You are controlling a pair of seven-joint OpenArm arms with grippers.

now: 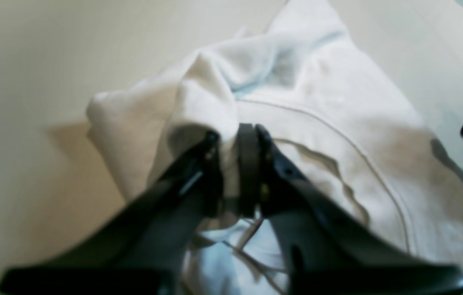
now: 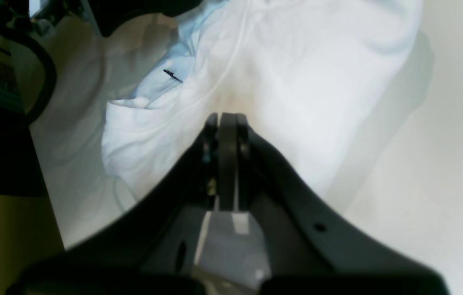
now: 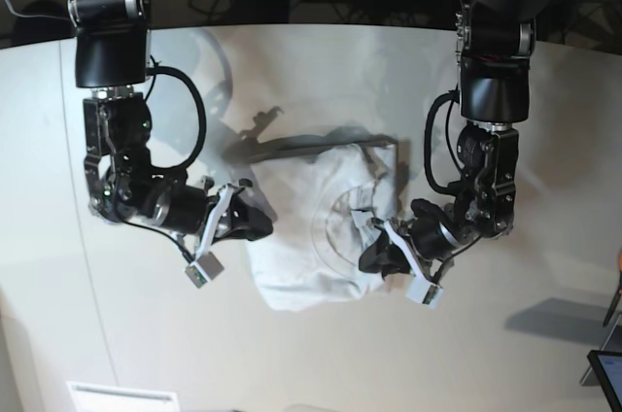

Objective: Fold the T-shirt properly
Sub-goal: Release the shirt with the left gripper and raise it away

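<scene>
Opening around a bunched fold of the wrinkly white cotton T-shirt [image 1: 317,102], the left gripper [image 1: 235,164] showed slightly open; the right gripper [image 2: 223,159], at nine o'clock in base view, showed pads together, empty.

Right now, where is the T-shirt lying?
In the base view, the T-shirt lies bunched mid-table between both grippers, the left gripper opening around its edge.
</scene>
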